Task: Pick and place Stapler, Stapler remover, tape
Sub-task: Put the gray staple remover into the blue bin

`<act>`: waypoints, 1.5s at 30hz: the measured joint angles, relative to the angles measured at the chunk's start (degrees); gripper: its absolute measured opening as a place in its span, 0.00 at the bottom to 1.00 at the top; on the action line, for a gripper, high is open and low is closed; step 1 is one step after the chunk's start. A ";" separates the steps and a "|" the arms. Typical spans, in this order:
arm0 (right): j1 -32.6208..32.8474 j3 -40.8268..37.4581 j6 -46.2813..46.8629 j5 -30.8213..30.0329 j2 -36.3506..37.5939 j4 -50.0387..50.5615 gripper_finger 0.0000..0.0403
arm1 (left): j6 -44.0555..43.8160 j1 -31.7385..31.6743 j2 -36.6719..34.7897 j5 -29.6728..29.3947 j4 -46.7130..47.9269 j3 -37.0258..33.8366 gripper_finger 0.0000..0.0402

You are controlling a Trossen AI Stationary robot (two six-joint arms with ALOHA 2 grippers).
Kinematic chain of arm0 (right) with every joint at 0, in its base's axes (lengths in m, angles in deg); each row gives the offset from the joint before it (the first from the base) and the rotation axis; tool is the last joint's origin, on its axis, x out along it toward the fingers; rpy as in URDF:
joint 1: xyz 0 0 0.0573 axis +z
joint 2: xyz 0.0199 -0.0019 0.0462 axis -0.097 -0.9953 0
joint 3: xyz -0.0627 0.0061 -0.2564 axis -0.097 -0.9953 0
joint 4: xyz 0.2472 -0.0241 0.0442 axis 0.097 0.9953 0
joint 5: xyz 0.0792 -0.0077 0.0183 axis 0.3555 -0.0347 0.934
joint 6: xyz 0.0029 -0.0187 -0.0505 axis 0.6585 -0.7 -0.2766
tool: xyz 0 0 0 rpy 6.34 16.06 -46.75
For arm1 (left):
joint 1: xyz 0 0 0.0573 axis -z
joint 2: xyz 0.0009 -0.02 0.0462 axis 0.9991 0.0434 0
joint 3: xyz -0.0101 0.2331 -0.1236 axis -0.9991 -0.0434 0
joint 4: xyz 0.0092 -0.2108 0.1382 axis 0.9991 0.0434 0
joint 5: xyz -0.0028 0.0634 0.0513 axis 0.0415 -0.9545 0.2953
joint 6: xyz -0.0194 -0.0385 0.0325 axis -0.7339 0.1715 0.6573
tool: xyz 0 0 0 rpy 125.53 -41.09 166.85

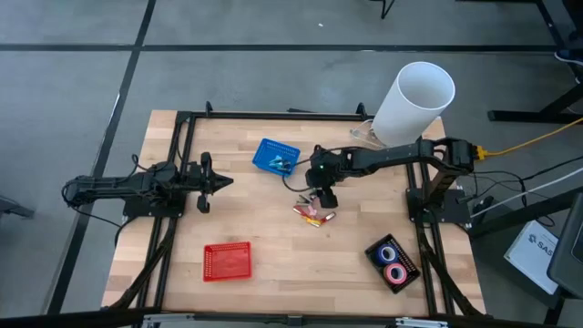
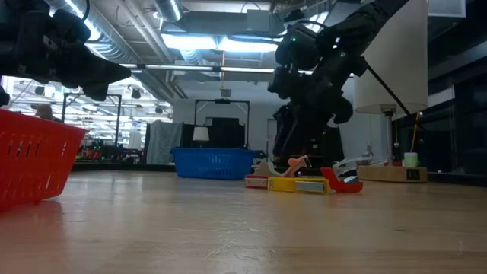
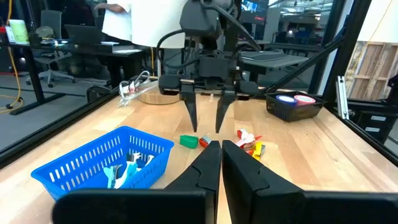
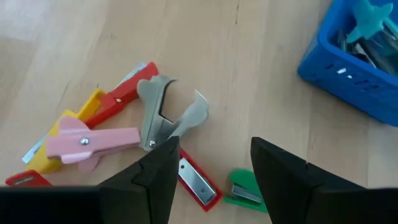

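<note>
Lettering is unreadable; right tool (image 4: 211, 165) gapes empty above stapler remover (image 4: 166, 115); left tool (image 3: 221, 163) closed.

One camera looks straight down on the whole table (image 1: 273, 246). Another sits at tabletop level, facing the room. The wrist cameras look past their own fingers; all four share the blue basket (image 1: 275, 156) and the stapler pile (image 1: 314, 215).

Wooden table (image 1: 273, 237) with blue basket (image 1: 275, 157), red basket (image 1: 227, 261), black tray (image 1: 393, 263), scattered staplers (image 1: 314, 215), stapler remover (image 4: 163, 118)
</note>
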 joint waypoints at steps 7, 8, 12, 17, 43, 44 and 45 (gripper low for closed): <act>1.86 0.04 0.21 0.02 -0.81 -0.75 0.50 | 0.01 0.00 -0.02 0.00 0.00 0.00 0.02; 1.99 0.01 0.44 0.00 -1.12 -0.49 0.50 | 0.01 -0.01 0.00 0.00 0.00 0.00 0.02; 2.51 0.06 6.04 -0.01 -2.31 -3.02 0.50 | 0.02 -0.01 -0.02 0.00 0.00 0.02 0.03; 2.46 0.07 15.19 -0.47 -4.11 -6.53 0.50 | 0.00 0.01 0.00 0.00 0.02 0.00 0.02; 1.42 0.35 22.35 -1.83 -3.62 -5.88 0.01 | 0.02 -0.01 0.00 0.00 -0.02 0.01 0.03; 1.07 0.35 22.27 -1.80 -2.84 -5.87 0.01 | 0.02 0.01 -0.02 0.00 0.00 0.00 0.03; 0.70 0.35 21.86 -1.51 -2.00 -5.88 0.00 | -0.01 -0.01 0.01 0.00 0.00 0.02 0.03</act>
